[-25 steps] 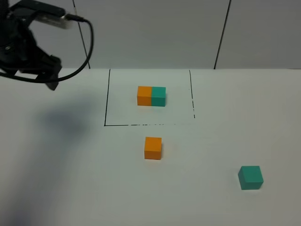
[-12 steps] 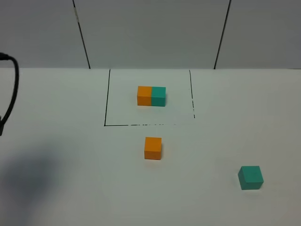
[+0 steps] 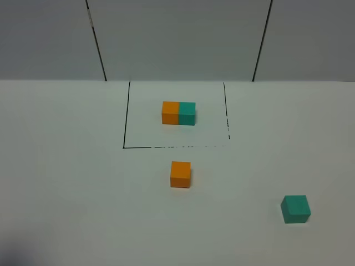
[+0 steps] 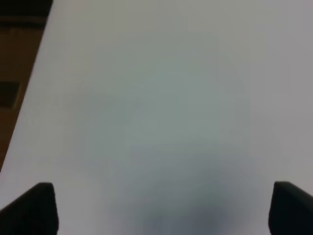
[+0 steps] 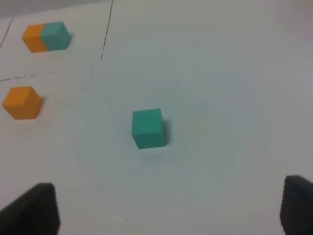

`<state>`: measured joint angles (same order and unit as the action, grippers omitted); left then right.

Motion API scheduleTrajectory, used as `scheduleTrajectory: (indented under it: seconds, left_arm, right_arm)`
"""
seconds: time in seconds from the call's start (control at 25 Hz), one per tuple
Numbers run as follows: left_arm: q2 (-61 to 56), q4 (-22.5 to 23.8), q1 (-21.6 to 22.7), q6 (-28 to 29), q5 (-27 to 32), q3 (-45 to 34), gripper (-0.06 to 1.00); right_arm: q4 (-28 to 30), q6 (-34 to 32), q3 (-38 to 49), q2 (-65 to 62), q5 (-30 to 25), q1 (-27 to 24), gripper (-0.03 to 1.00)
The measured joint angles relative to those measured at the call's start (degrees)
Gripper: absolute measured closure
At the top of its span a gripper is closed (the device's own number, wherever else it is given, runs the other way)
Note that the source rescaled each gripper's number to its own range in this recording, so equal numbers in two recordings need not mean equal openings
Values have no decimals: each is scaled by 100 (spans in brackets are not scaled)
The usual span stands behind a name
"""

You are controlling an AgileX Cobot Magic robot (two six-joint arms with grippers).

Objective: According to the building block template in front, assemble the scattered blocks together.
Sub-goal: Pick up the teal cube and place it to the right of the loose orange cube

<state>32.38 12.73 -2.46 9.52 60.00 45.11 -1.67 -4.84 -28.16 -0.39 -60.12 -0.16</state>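
The template (image 3: 178, 113) is an orange and teal bar inside the black-lined square (image 3: 126, 116); it also shows in the right wrist view (image 5: 46, 36). The loose orange cube (image 3: 180, 174) lies just in front of the square, also in the right wrist view (image 5: 21, 102). The loose teal cube (image 3: 295, 209) lies front right, also in the right wrist view (image 5: 148, 128). No gripper shows in the exterior view. My left gripper (image 4: 166, 208) is open over bare table. My right gripper (image 5: 168, 208) is open, short of the teal cube.
The white table (image 3: 66, 183) bears only the blocks and the drawn square. The table's edge (image 4: 34, 73) and a brown floor show in the left wrist view. A grey panelled wall (image 3: 177, 39) stands behind.
The left arm, high at the far left one second ago, has pulled out of the exterior view to the left. Its shadow has nearly gone. The blocks have not moved.
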Motion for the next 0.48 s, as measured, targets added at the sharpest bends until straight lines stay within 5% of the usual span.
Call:
scheduleTrajectory:
  seconds: [0.16, 0.48]
  left_arm:
    - [-1175, -209, -78, -269, -58, -632, 14]
    - [-2896, -1438, -84, -1398, -165, -1450, 15]
  right_arm:
    - [0, 0, 0, 0, 0, 0, 17]
    - [0, 0, 0, 0, 0, 0, 17]
